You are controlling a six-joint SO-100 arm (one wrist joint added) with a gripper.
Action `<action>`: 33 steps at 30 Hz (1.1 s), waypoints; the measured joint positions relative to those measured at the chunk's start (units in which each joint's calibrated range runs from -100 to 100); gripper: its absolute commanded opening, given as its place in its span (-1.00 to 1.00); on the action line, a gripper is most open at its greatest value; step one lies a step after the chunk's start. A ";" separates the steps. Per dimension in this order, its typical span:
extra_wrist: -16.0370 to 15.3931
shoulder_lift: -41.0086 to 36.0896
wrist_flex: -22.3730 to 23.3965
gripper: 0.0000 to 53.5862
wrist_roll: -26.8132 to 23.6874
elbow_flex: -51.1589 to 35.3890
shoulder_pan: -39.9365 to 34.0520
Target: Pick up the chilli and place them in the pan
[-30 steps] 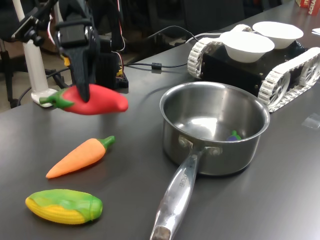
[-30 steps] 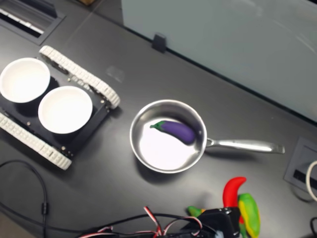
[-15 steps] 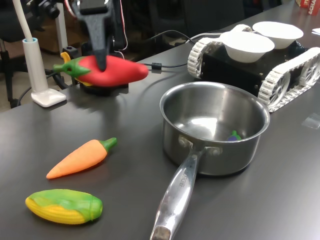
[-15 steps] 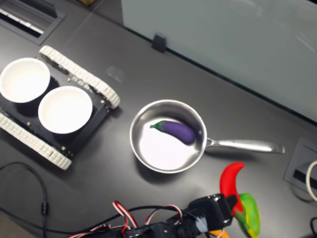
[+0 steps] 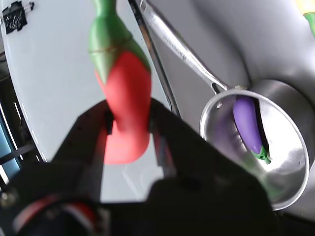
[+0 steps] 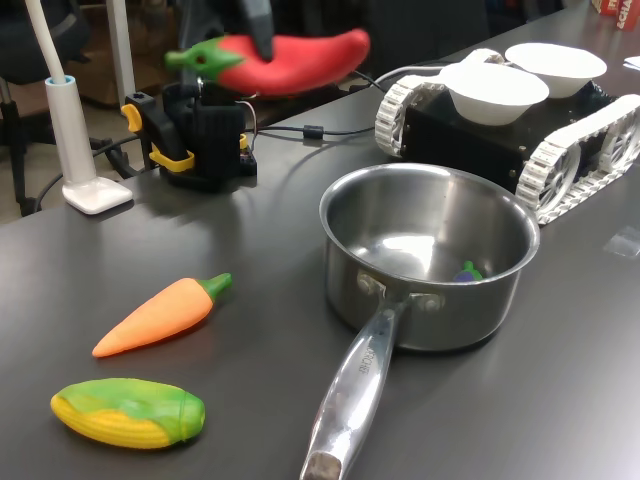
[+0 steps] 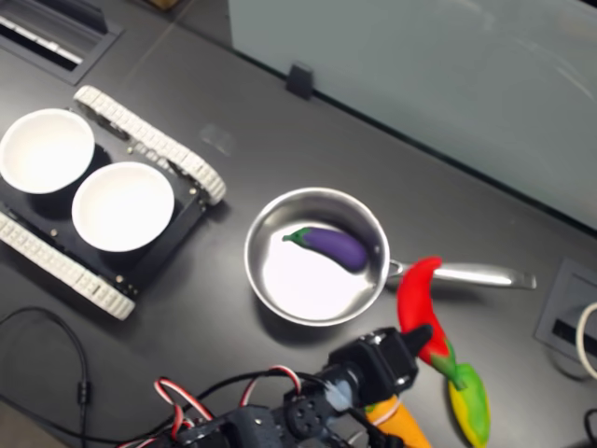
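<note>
My gripper (image 5: 129,125) is shut on the glossy red chilli (image 5: 125,93), clamping its middle, with the green stem end sticking out beyond the fingers. In the first exterior view the chilli (image 6: 290,60) hangs level, high above the table, behind and left of the steel pan (image 6: 420,300); the gripper (image 6: 258,28) reaches down from the top edge. In the second exterior view the chilli (image 7: 420,313) overlaps the base of the handle of the pan (image 7: 298,289), with the gripper (image 7: 410,341) beside it. A purple eggplant (image 7: 328,245) lies inside the pan.
An orange carrot (image 6: 160,315) and a corn cob (image 6: 128,412) lie on the table left of the pan handle (image 6: 355,385) in the first exterior view. A tracked vehicle (image 6: 575,140) carrying two white bowls (image 6: 495,90) stands behind the pan. The arm's base (image 6: 200,140) and a white stand (image 6: 85,185) are at the back left.
The gripper has lifted the chilli higher and carried it right toward the pan in the first exterior view. Carrot, corn and pan have not moved.
</note>
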 measured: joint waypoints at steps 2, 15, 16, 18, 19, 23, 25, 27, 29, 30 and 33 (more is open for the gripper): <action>0.00 -0.76 0.00 -1.00 -0.29 0.00 -1.43; 4.13 -5.13 0.00 -1.00 -1.03 0.90 -16.28; 4.41 -5.64 0.00 -1.00 -1.07 1.72 -17.49; 4.50 -6.23 0.00 -1.00 -1.32 3.44 -19.69; 4.50 -6.48 0.00 -1.00 -1.47 4.34 -20.79; 4.50 -7.91 -0.68 -1.00 -1.51 8.87 -23.87; 4.50 -8.50 -1.27 -1.00 -1.51 11.40 -25.19; 4.59 -9.09 -2.21 -1.00 -1.51 14.30 -26.62; 4.59 -9.85 -3.57 -1.00 -1.51 17.56 -28.16; 4.59 -10.10 -4.33 -1.00 -1.51 19.10 -28.93; 4.50 -10.69 -6.63 -1.00 -1.42 22.81 -30.03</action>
